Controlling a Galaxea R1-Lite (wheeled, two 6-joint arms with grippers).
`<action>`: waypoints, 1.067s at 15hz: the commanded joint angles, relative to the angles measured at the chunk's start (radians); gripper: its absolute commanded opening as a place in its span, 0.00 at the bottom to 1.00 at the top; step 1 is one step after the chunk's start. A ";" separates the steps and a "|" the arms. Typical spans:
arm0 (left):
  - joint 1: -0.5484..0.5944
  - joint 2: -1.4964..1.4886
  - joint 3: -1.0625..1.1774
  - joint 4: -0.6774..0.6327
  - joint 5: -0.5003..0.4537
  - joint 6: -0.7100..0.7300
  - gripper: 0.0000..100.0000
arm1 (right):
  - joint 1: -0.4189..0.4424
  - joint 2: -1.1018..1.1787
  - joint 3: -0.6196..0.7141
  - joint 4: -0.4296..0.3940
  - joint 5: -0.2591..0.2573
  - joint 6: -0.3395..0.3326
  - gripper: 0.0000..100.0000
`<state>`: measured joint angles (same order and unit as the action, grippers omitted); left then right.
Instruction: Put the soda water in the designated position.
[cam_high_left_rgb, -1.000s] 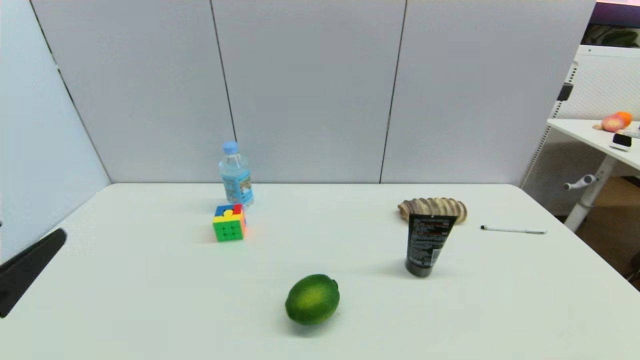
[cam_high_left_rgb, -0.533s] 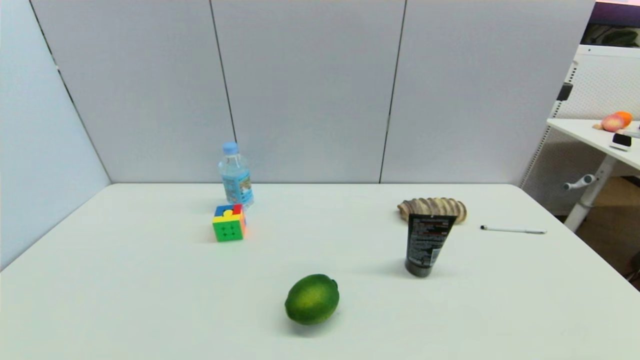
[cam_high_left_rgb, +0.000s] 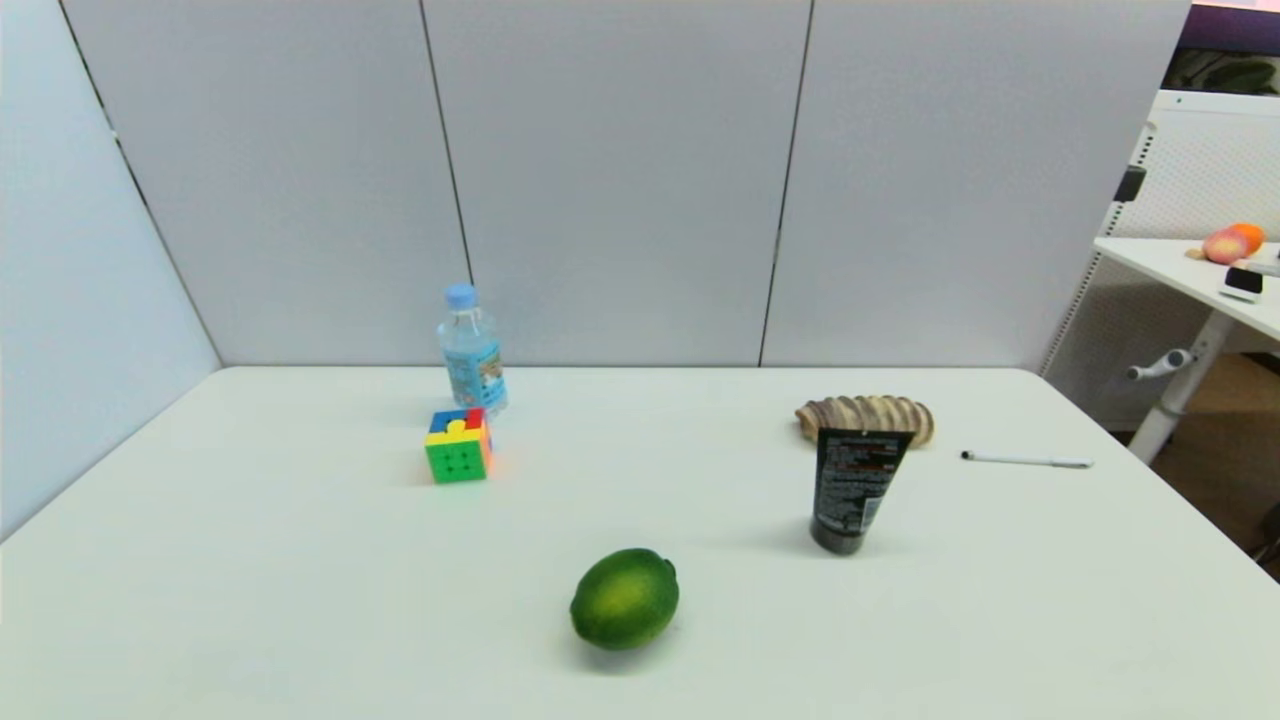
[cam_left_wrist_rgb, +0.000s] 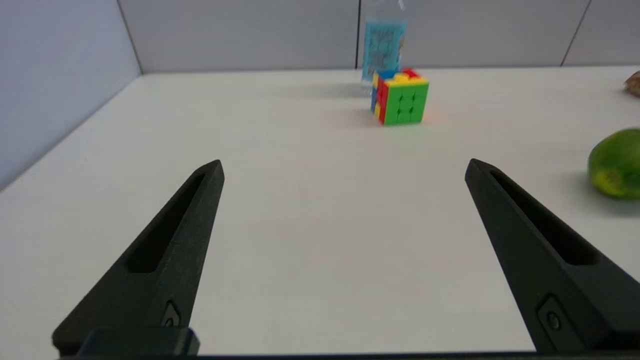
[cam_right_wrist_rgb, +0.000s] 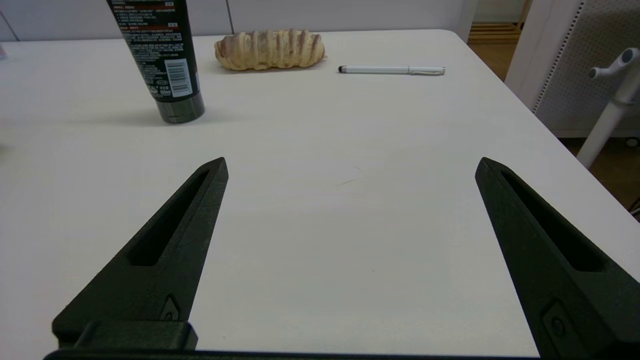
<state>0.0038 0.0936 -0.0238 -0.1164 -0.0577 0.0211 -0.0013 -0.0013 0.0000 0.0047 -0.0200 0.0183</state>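
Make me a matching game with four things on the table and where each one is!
Things:
1. water bottle
2. lime
3. pen
4. black tube

Places:
A. lying far out on the robot's right side of the table
B. standing upright just in front of the bread roll
C. standing near the back wall, right behind the colourful puzzle cube
D. nearest the robot, around the middle of the table

Right pairs: 1-C, 2-D, 3-A, 4-B
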 joint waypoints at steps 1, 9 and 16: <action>-0.004 -0.094 0.019 0.127 0.075 -0.012 1.00 | 0.001 0.000 0.000 0.000 0.000 0.000 1.00; -0.004 -0.094 0.024 0.113 0.088 -0.089 1.00 | 0.001 0.000 0.000 0.000 -0.001 0.000 1.00; -0.004 -0.094 0.024 0.113 0.093 -0.090 1.00 | 0.000 0.000 0.000 -0.002 0.003 -0.012 1.00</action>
<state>0.0000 -0.0028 0.0000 -0.0028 0.0345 -0.0681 -0.0013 -0.0013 -0.0004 0.0043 -0.0183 0.0085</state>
